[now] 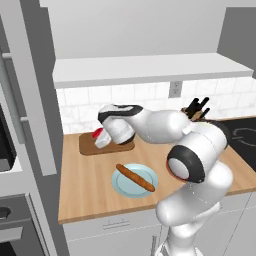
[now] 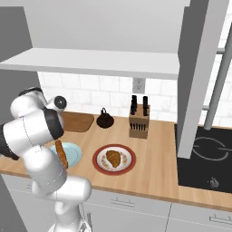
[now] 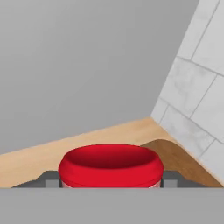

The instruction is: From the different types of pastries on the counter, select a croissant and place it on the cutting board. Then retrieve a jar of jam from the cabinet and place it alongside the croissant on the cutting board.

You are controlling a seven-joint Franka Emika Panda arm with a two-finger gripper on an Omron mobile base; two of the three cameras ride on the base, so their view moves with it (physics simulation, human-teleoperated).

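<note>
In the hand view my gripper (image 3: 110, 180) is shut on the jar of jam (image 3: 110, 164), whose red lid sits between the two dark fingertips (image 3: 48, 179). From the left base view the jar (image 1: 99, 134) hangs tilted in the gripper (image 1: 102, 140) over the left end of the dark cutting board (image 1: 112, 146). A corner of the board (image 3: 183, 159) lies just beyond the jar. The croissant (image 2: 113, 158) rests on its red-rimmed plate (image 2: 98, 158) on the counter (image 2: 154, 167), well right of the board (image 2: 78, 121). The baguette (image 1: 135, 177) lies on the light-blue plate (image 1: 120, 186).
A black teapot (image 2: 104, 119) and a knife block (image 2: 139, 120) stand by the tiled back wall. A dark cooktop (image 2: 204, 158) lies at the right. A shelf (image 1: 150, 67) runs above the counter, and a tall grey panel (image 1: 35, 100) stands at its left end.
</note>
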